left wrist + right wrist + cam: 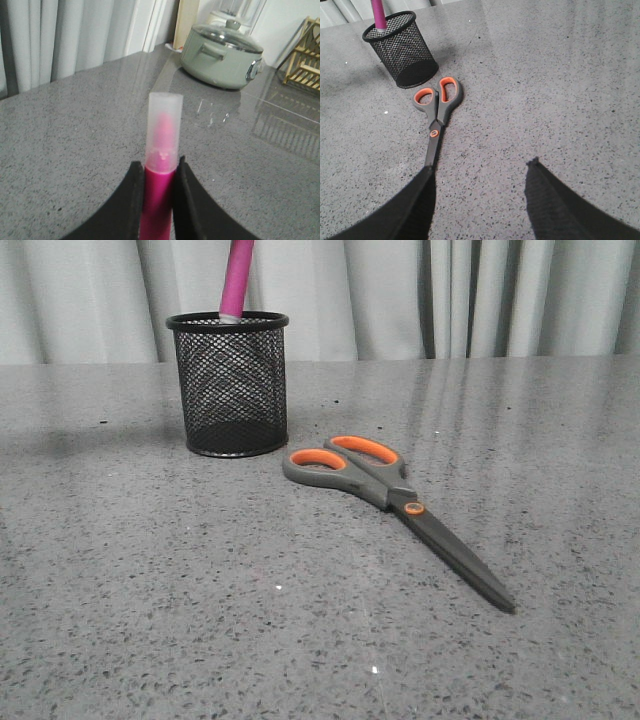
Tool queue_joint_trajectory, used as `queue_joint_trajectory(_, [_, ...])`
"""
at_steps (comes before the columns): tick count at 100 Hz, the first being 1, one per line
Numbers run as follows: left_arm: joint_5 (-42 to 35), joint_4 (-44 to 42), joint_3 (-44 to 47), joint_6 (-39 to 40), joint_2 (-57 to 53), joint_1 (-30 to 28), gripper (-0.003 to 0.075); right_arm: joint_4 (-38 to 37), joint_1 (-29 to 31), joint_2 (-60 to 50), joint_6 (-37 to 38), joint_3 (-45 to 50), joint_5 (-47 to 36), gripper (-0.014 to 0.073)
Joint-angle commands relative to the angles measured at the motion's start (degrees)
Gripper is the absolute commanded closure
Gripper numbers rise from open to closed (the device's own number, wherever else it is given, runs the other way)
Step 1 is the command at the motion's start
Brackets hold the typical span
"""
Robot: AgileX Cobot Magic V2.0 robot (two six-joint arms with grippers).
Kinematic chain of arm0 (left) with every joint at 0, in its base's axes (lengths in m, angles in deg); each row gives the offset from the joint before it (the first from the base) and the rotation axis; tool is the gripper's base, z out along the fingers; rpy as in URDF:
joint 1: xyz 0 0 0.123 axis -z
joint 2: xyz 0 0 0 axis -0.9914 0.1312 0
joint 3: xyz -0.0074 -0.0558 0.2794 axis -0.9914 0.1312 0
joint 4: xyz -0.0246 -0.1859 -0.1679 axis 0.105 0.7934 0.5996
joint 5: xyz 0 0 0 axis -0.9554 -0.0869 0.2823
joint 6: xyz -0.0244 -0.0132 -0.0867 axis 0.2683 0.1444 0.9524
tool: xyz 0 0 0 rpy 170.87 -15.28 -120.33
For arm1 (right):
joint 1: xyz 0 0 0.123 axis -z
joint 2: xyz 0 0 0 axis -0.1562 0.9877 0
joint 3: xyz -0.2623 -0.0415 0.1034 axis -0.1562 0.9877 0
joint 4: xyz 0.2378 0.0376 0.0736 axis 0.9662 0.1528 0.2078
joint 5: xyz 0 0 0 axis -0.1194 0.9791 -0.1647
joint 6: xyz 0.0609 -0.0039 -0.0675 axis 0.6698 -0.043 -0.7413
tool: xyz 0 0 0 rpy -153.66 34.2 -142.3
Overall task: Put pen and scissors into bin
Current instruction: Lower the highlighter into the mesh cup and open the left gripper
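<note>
Scissors (400,502) lie flat on the grey speckled table (150,620) in the middle of the front view, closed, with the orange-lined handles toward the upper left and the dark blades running to the lower right. Just behind the handles, in the upper left of the frame, stands the black mesh bin (230,385), and the pink pen (236,282) hangs upright over its rim, its pale lower end dipping just inside the opening while its top runs off the upper edge. From the left wrist view, the left gripper (159,200) fills the lower centre, its two black fingers (131,205) pressed against the pink barrel of the pen (163,145), whose translucent cap points away from the camera; a pale green lidded pot (220,57) sits at the upper right and a wooden rack (302,55) at the far right edge. From the right wrist view, the right gripper (480,200) frames the bottom of the picture with its jaws spread wide and nothing between them, the blade tip of the scissors (436,117) reaching just to the left-hand finger (410,210). Farther off, in the upper left, the bin (400,50) stands near the scissor handles with the pen (379,15) rising from its mouth.
</note>
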Motion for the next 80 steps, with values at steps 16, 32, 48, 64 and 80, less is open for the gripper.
queue_joint_trajectory(16, [0.0, 3.9, -1.5, -0.3, -1.7, 0.3, 0.0324, 0.2, 0.1, 1.2, -0.6, -1.9, -2.9, 0.0232])
queue_joint_trajectory(32, [5.2, 9.7, -1.6, -0.3, -2.6, -1.2, 0.0146, 0.2, 0.1, 1.2, -0.6, -2.1, -2.9, 0.0232])
queue_joint_trajectory(48, [13.8, 10.0, -1.7, 2.7, -8.1, -4.5, 0.0476, 1.3, 0.1, 1.2, -5.7, -6.5, 3.3, 0.0232])
queue_joint_trajectory(64, [13.8, 4.4, -1.7, 11.5, -19.4, -6.5, 0.0739, 10.8, 0.1, 2.2, -23.4, -13.8, 6.8, 0.0237])
queue_joint_trajectory(80, [13.7, -4.8, -1.7, 11.9, -32.4, -6.4, 0.0739, 20.1, 0.1, 7.5, -32.2, -20.6, 5.1, 0.0277])
